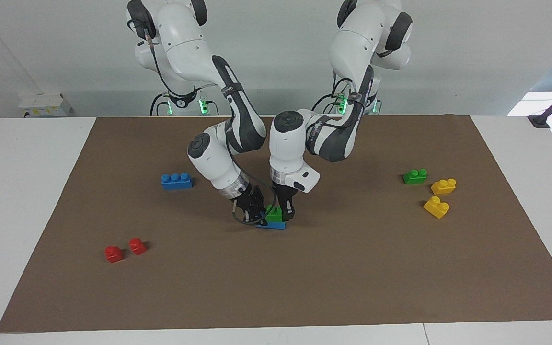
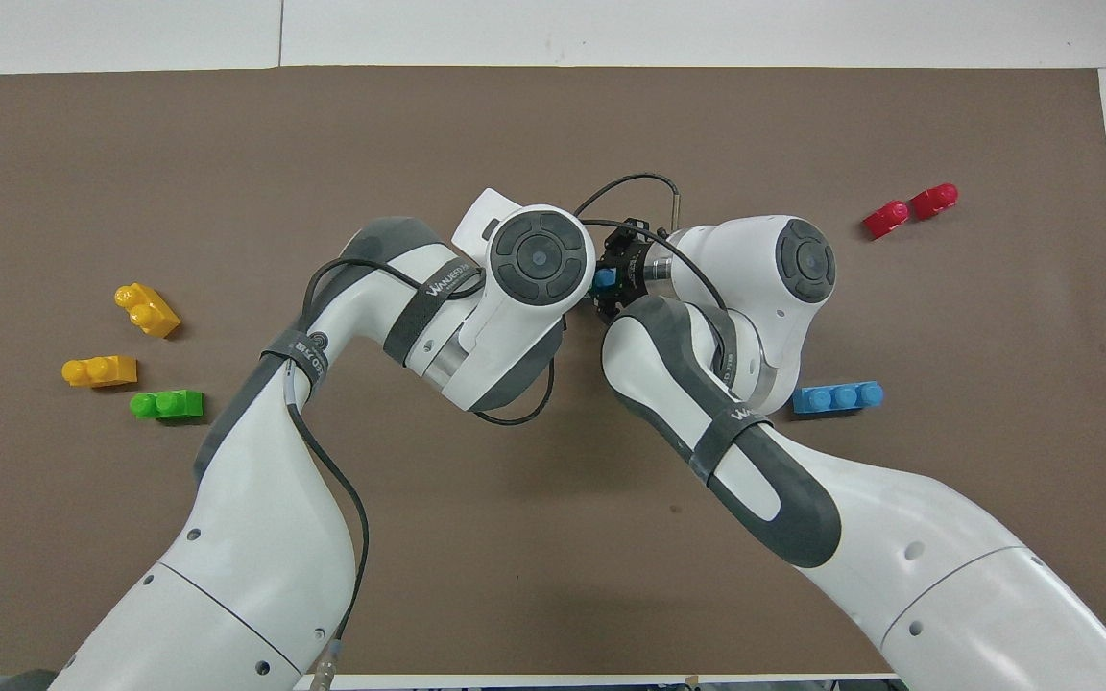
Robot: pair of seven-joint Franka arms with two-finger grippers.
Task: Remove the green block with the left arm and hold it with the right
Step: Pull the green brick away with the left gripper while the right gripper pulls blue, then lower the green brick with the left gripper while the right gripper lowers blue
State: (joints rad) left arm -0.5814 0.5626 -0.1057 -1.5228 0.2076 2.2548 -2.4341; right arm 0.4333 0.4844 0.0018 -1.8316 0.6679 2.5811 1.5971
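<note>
The green block [image 1: 272,214] sits stacked on a blue brick [image 1: 271,225] in the middle of the brown mat. My left gripper [image 1: 280,214] comes down from above and is shut on the green block. My right gripper [image 1: 258,220] leans in from the right arm's end, low at the mat, and is shut on the blue brick. In the overhead view the left wrist covers the green block and the left gripper's fingers. Only a bit of the blue brick [image 2: 603,279] shows there, beside the right gripper [image 2: 616,278].
A second green brick [image 1: 415,176] and two yellow bricks [image 1: 443,186] [image 1: 436,207] lie toward the left arm's end. A loose blue three-stud brick [image 1: 176,180] and two red pieces [image 1: 113,253] [image 1: 137,246] lie toward the right arm's end.
</note>
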